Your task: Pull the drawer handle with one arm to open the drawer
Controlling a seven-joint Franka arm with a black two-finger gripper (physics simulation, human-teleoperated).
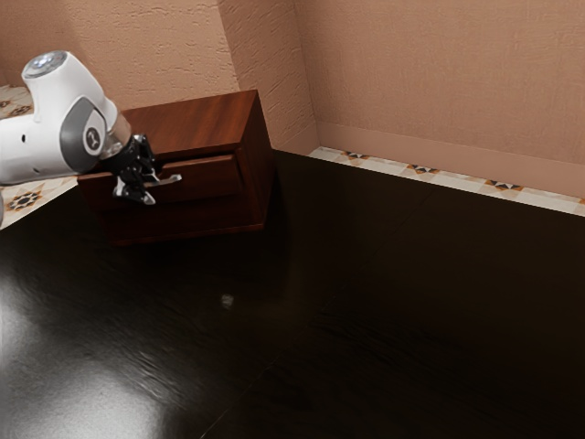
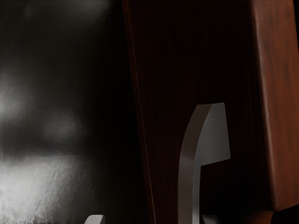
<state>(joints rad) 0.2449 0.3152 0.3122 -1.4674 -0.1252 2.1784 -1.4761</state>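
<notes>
Exterior view: a big black shiny table [image 1: 320, 347] takes up the near part, with a pale glare on it toward the exterior view's left. Farther back on the table sits a brown wood box [image 1: 206, 119] with 1 drawer [image 1: 206, 176] in its front. The drawer has a silver handle [image 1: 166, 177] that sticks out toward the table. The black gripper [image 1: 137, 190] is right at this handle, on its end toward the exterior view's left. The white arm [image 1: 46, 128] comes in from the exterior view's left, and the gripper hangs from it in front of the box. The drawer front looks about level with the box front, but I cannot tell if it is out a little. Behind the box is a tan wall [image 1: 439, 64]. At the wall's foot is a strip of floor [image 1: 457, 178] with small dark patterns.

In the wrist view the handle [image 2: 203, 144] is close and pale gray, with a bend in it. It stands off the dark wood of the drawer [image 2: 177, 60]. 2 pale fingertips [image 2: 96, 219] peek in at the edge, and they are far apart, so the fingers are wide. 1 tip is just beside the handle. The other tip is well apart from it, over the table [image 2: 60, 116]. The fingers are not holding the handle from both sides.
</notes>
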